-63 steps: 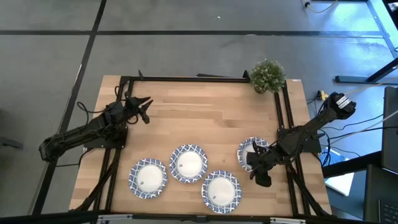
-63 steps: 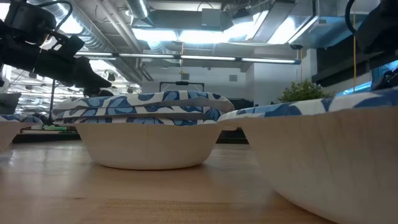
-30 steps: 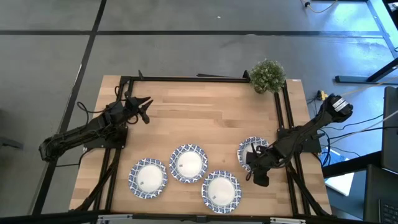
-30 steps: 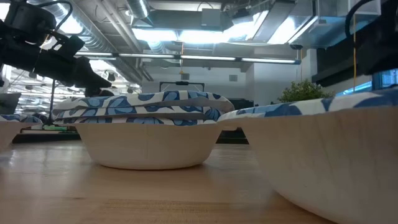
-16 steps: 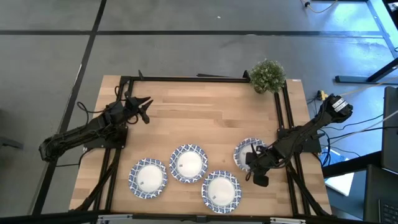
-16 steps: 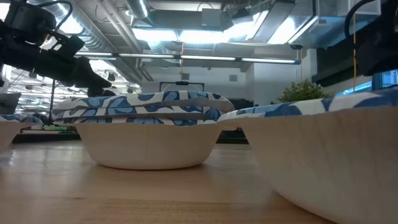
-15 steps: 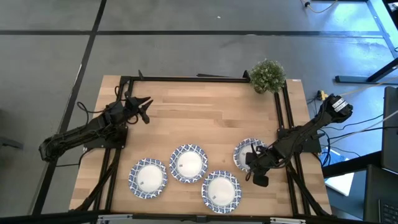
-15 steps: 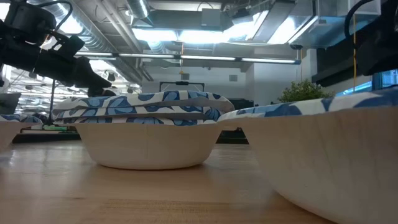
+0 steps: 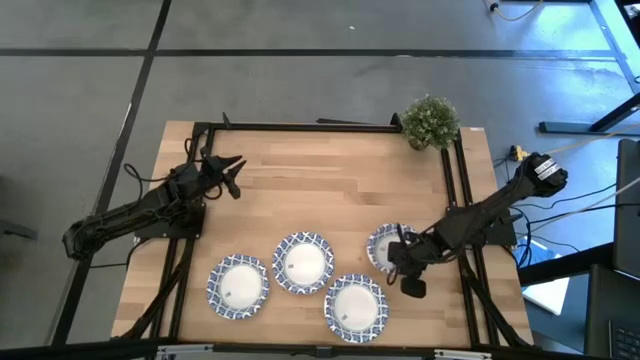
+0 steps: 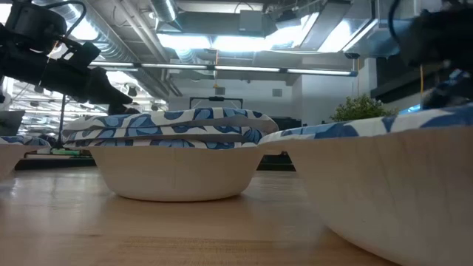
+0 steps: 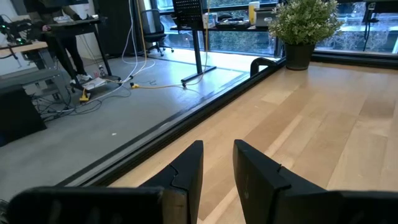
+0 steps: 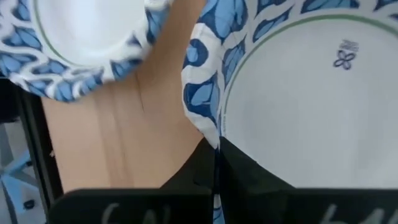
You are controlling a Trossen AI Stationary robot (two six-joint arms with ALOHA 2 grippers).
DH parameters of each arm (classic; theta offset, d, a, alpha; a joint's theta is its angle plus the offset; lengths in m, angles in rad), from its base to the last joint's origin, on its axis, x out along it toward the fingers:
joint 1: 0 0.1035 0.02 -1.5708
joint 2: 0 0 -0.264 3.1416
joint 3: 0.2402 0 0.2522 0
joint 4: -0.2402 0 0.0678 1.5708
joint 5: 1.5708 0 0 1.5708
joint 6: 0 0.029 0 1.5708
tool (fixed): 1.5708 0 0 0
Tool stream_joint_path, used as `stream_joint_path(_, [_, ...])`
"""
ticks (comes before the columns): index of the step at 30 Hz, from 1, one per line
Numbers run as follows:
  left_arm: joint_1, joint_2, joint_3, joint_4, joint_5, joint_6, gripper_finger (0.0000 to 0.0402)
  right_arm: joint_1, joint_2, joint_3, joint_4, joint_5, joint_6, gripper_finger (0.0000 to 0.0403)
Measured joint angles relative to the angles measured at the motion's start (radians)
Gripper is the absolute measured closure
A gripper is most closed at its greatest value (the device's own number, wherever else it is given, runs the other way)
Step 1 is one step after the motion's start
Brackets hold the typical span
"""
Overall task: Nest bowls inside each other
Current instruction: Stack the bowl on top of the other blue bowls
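Four blue-and-white rimmed bowls show near the table's near edge in the high view: one at the left (image 9: 238,286), one in the middle (image 9: 303,262), one nearest the edge (image 9: 355,306), and one at the right (image 9: 383,245). In the low view the middle bowl (image 10: 177,159) shows three rims, one in the other. My right gripper (image 9: 400,262) is shut on the right bowl (image 12: 311,93). My left gripper (image 9: 232,172) is open and empty, far back at the table's left, its fingers (image 11: 186,174) a small gap apart. My right gripper holds the right bowl by its patterned rim (image 12: 208,134) on the side toward the near right, one finger inside the bowl and one outside. The fingers come slanting down from the table's right. Whether the bowl is clear of the table I cannot tell.
A small green potted plant (image 9: 430,122) stands at the far right corner. A black frame rail (image 9: 455,190) runs along the table's right side and far edge. Bare wood lies across the table's middle and far half (image 9: 330,190).
My right gripper has moved toward the table's left with the right bowl, which now stands closer to the middle bowl and the nearest bowl.
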Motion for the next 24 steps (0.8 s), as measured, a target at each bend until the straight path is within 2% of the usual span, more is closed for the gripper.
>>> stream_joint_path(7, [0.0, 0.0, 0.0, 0.0, 0.0, 0.0, 0.0319, -0.087, 0.0, 0.106, -0.109, 0.043, -0.125, 0.0399])
stream_joint_path(15, [0.0, 0.0, 0.0, 0.0, 0.0, -0.001, 0.0319, -0.175, 0.016, 0.21, -0.122, 0.061, -0.214, 0.0399])
stream_joint_path(19, [0.0, 0.0, 0.0, 0.0, 0.0, -0.001, 0.0319, -0.196, 0.077, 0.279, -0.136, 0.064, -0.295, 0.0399])
stream_joint_path(24, [0.0, 0.0, 0.0, 0.0, 0.0, -0.001, 0.0319, -0.202, 0.209, 0.441, -0.226, 0.075, -0.423, 0.0399])
